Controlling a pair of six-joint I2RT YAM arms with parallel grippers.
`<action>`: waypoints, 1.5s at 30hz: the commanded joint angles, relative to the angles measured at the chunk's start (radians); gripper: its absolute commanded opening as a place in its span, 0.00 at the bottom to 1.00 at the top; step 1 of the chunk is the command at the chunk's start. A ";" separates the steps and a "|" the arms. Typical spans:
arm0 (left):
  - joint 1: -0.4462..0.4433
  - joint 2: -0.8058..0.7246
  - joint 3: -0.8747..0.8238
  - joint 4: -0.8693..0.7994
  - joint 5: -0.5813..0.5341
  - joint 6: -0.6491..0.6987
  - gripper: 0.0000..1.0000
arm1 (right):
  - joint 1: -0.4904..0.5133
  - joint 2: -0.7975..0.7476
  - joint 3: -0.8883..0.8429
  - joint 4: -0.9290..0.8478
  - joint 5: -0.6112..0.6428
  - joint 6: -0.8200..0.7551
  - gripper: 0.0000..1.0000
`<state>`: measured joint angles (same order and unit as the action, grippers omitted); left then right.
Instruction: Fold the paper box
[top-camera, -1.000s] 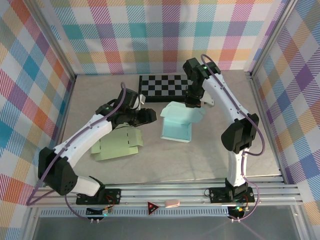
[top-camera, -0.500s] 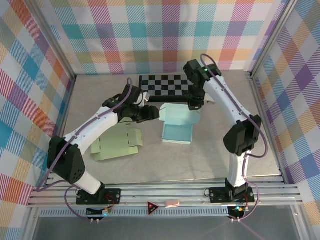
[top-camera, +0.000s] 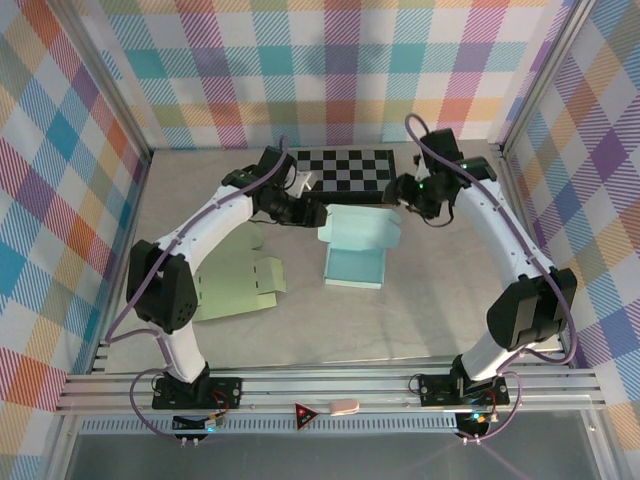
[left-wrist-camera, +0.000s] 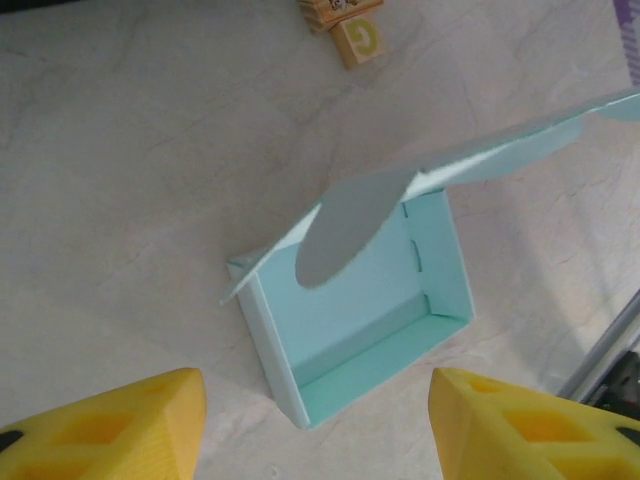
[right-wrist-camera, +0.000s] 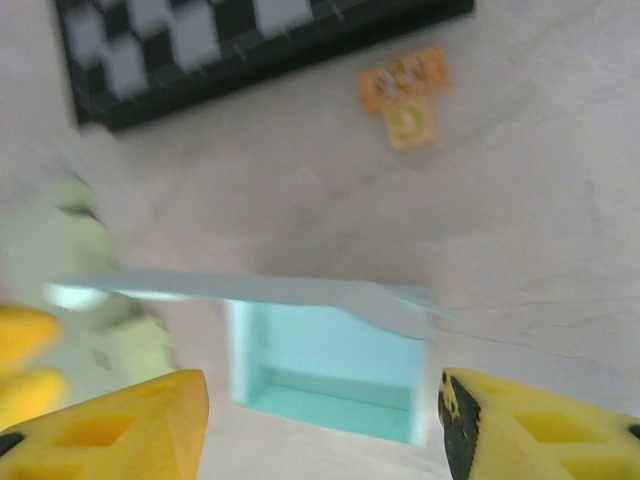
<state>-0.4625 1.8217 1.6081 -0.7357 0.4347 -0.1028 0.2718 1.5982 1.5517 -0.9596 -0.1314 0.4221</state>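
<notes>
Item: paper box (top-camera: 353, 265), pale teal card, lying on the table (top-camera: 450, 300) between the two pincers and a little nearer the arm bases than either. The tray is formed, walls upright. The lid (top-camera: 360, 228) is hinged at the far wall and stands half-raised, with its rounded tuck flap (left-wrist-camera: 345, 230) hanging free, so the closing fold is judged not yet done. Left pincer (top-camera: 310, 212): jaws wide and empty, just beside the lid's left edge, its yellow fingers (left-wrist-camera: 100, 430) framing the open tray from above. Right pincer (top-camera: 402, 192): jaws likewise spread and empty, just off the lid's right corner. They flank the lid, presumably so it can be pressed down from both ends. Checkerboard (top-camera: 335, 170): behind both pincers. Small wooden blocks (left-wrist-camera: 358, 40): beyond the box from the left pincer. Flat green box blank (top-camera: 235, 290): outboard of the left pincer, toward the bases. Hard to make out: whether a fingertip brushes the card cannot be told from overhead, and the right wrist view is blurred, with a green smear and a yellow patch at its left edge left unidentified.
</notes>
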 joint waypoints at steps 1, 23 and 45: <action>-0.012 0.058 0.061 -0.055 -0.015 0.103 0.61 | -0.003 -0.040 -0.085 0.015 -0.079 -0.317 0.63; -0.087 0.231 0.227 -0.129 -0.139 0.136 0.43 | 0.022 0.220 0.045 -0.024 -0.019 -0.553 0.43; -0.122 0.251 0.283 -0.174 -0.209 0.104 0.11 | 0.078 0.215 0.061 -0.104 0.131 -0.490 0.24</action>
<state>-0.5751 2.0598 1.8648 -0.8707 0.2474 0.0158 0.3416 1.8248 1.5856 -1.0283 -0.0189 -0.1005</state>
